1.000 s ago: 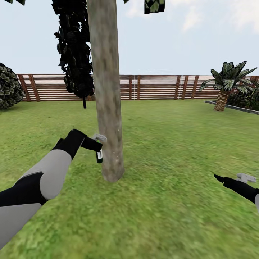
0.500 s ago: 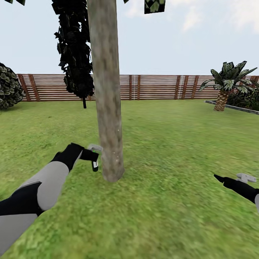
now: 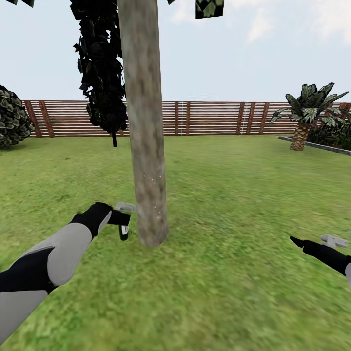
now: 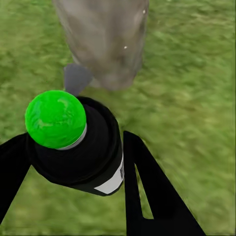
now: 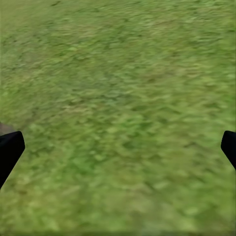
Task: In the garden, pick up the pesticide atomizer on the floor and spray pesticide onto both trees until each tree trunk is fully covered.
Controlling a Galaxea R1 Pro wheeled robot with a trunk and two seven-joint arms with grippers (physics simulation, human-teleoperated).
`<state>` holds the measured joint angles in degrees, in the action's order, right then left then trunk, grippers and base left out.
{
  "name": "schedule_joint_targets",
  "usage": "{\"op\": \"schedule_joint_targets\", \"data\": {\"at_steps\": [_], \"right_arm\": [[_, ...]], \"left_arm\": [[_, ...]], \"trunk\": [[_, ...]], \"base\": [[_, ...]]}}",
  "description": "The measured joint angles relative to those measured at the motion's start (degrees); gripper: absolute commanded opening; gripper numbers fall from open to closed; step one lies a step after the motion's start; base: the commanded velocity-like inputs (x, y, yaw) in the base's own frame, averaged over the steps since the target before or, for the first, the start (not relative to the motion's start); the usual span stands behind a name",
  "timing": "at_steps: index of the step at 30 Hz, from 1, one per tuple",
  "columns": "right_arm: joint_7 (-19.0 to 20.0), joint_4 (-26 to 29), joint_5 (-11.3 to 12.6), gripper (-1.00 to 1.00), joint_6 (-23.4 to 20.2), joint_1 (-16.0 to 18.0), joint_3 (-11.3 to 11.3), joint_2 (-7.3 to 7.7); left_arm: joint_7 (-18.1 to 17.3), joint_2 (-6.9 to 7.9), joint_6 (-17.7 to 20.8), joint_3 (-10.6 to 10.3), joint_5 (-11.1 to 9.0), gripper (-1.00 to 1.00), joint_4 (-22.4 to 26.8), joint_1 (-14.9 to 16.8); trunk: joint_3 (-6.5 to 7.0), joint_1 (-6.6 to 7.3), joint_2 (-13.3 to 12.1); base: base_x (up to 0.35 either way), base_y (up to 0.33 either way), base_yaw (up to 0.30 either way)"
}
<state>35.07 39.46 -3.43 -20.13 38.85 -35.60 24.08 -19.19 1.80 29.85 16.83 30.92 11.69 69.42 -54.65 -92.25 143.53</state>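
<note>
The left gripper [image 4: 73, 162] clamps the atomizer [image 4: 78, 147], a black bottle with a round green cap [image 4: 55, 119] and a white label. Just beyond the atomizer stands the trunk [image 4: 105, 39], its base meeting the grass [image 4: 191, 88], which spreads around it.

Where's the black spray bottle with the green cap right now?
In the head view, the black green-capped atomizer sits in the left gripper, low beside the grey-brown tree trunk, near its base.

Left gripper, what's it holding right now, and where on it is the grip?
The left gripper holds the pesticide atomizer, fingers clamped on either side of its black body, below the green cap.
</note>
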Motion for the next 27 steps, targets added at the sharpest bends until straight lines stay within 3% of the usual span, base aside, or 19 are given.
{"op": "schedule_joint_targets", "data": {"at_steps": [5, 17, 22, 27], "right_arm": [[0.0, 0.0, 0.0, 1.0, 0.0, 0.0, 0.0, 0.0], [0.0, 0.0, 0.0, 1.0, 0.0, 0.0, -0.01, 0.0], [0.0, 0.0, 0.0, 1.0, 0.0, 0.0, 0.0, 0.0], [0.0, 0.0, 0.0, 1.0, 0.01, 0.0, 0.0, 0.0]], "left_arm": [[4.88, 0.13, -0.01, 0.32, -0.31, -1.0, -4.71, 0.01], [5.13, 0.12, 0.3, 0.32, -0.33, -1.0, -7.61, 0.01], [5.13, 0.05, 0.3, 0.31, -0.33, -1.0, -10.29, -0.07], [5.13, 0.09, 0.32, 0.3, -0.31, -1.0, -10.54, -2.72]], "trunk": [[0.0, 0.0, 0.0], [0.0, 0.0, 0.01], [0.0, 0.0, 0.0], [0.0, 0.0, 0.0]], "base": [[0.0, 0.0, 0.0], [0.244, 0.0, 0.0], [0.033, 0.0, 0.0], [0.001, 0.0, 0.0]]}}
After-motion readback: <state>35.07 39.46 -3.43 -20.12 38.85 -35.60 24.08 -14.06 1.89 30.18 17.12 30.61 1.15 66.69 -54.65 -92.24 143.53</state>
